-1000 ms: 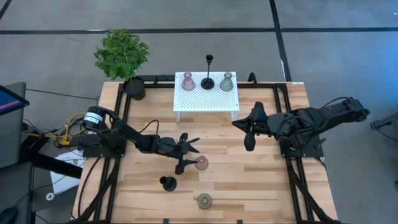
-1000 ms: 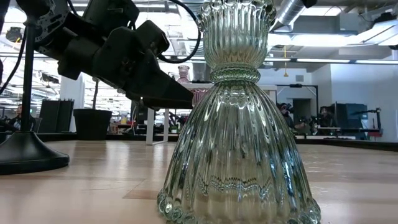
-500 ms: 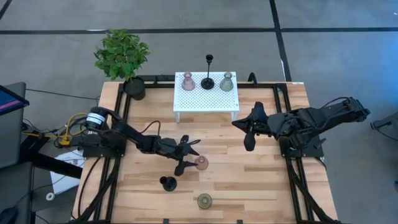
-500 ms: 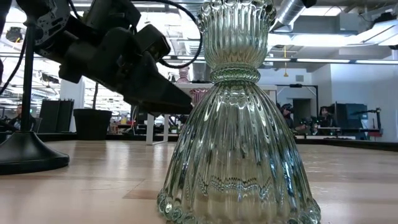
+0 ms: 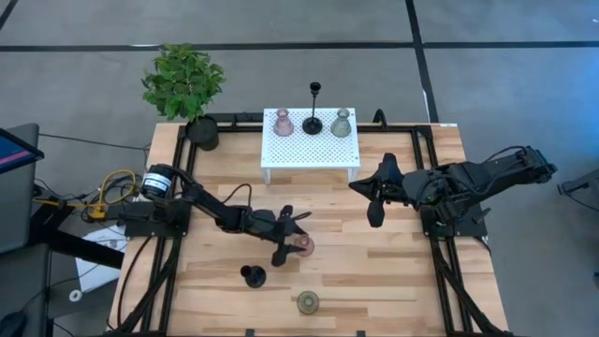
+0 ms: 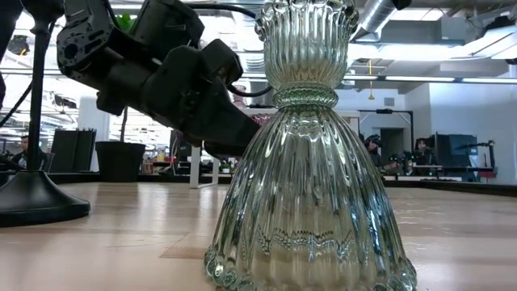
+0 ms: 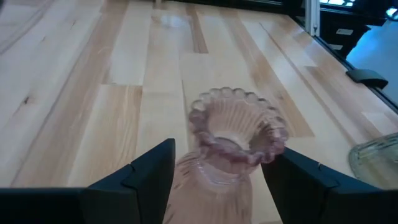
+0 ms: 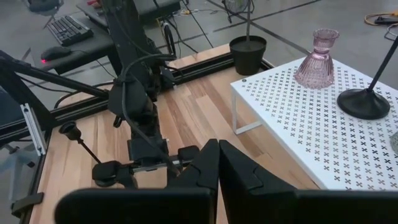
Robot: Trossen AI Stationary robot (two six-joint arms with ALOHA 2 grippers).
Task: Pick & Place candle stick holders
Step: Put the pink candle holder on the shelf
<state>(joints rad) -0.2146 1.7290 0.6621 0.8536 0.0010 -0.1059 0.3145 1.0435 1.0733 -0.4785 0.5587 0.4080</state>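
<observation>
A pink glass candle stick holder (image 5: 303, 245) stands upright on the wooden table (image 5: 374, 271). My left gripper (image 5: 292, 238) is open, with one finger on each side of it (image 7: 231, 140); no touch shows. A black holder (image 5: 252, 275) and an olive-green one (image 5: 308, 301) stand nearer the front edge. The green one (image 6: 311, 162) fills the low view. A pink (image 5: 283, 123), a black (image 5: 313, 120) and a green holder (image 5: 342, 123) stand on the white perforated stand (image 5: 309, 150). My right gripper (image 5: 374, 204) hangs shut above the table's right half.
A potted plant (image 5: 184, 84) in a black pot (image 5: 202, 133) stands at the far left corner. Black rails (image 5: 440, 271) run along the table's sides. Bare wood lies between the stand and the loose holders.
My left gripper has moved toward the table's right edge and slightly down. Its fingers have stayed open and now flank the pink holder, which has not moved.
</observation>
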